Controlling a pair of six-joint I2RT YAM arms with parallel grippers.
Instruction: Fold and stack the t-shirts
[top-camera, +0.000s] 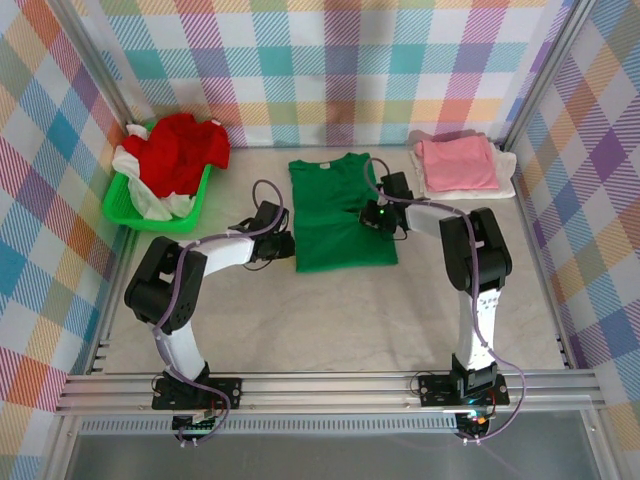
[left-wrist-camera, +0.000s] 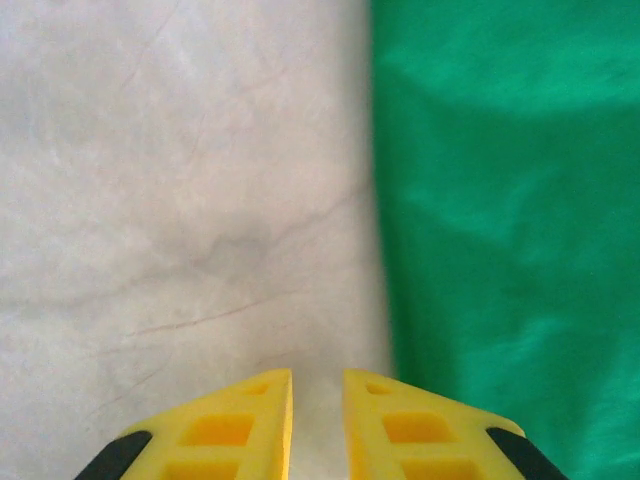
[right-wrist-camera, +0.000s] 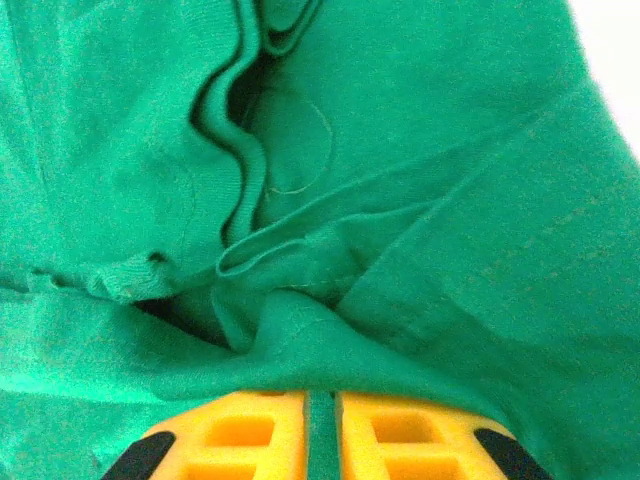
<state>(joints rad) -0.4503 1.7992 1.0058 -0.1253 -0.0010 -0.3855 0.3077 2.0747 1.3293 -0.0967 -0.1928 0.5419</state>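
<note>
A bright green t-shirt (top-camera: 335, 225) lies flat in the middle of the table, its sides folded in. My right gripper (top-camera: 375, 215) sits on its right side, and in the right wrist view its yellow fingers (right-wrist-camera: 320, 392) are slightly open at the green cloth (right-wrist-camera: 400, 150). My left gripper (top-camera: 283, 243) rests at the shirt's left edge. In the left wrist view its jaws (left-wrist-camera: 318, 372) stand slightly open over bare table, nothing between them, with the green shirt (left-wrist-camera: 510, 200) just to the right. A folded pink t-shirt (top-camera: 455, 163) lies on a white one (top-camera: 500, 188) at the back right.
A lime-green basket (top-camera: 118, 205) at the back left holds a crumpled red t-shirt (top-camera: 180, 150) and a white one (top-camera: 150, 200). Metal frame posts and checked walls close in the table. Bare tabletop (top-camera: 340, 320) lies in front of the green shirt.
</note>
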